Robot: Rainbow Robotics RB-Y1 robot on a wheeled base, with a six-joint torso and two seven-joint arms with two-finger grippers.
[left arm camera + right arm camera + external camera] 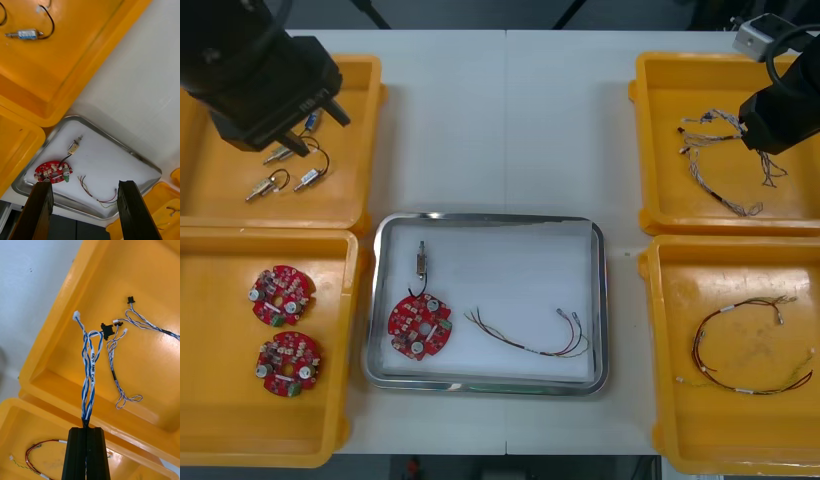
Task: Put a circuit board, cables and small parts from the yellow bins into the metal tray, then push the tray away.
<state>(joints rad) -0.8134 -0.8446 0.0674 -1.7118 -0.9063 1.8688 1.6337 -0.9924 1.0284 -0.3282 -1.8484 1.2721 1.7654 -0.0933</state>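
Our right gripper [86, 428] clenches the twisted cable [90, 371], two o'clock from the tray [485, 216]. Our left gripper [85, 185], at ten o'clock, hangs released.

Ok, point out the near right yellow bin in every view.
Front view: near right yellow bin at lower right, holding the red and yellow cable.
Right wrist view: bin beside the right gripper, shut on the twisted cable.
Left wrist view: bin beyond the open left gripper and metal tray corner.
Shared landmark: the adjoining far right bin.
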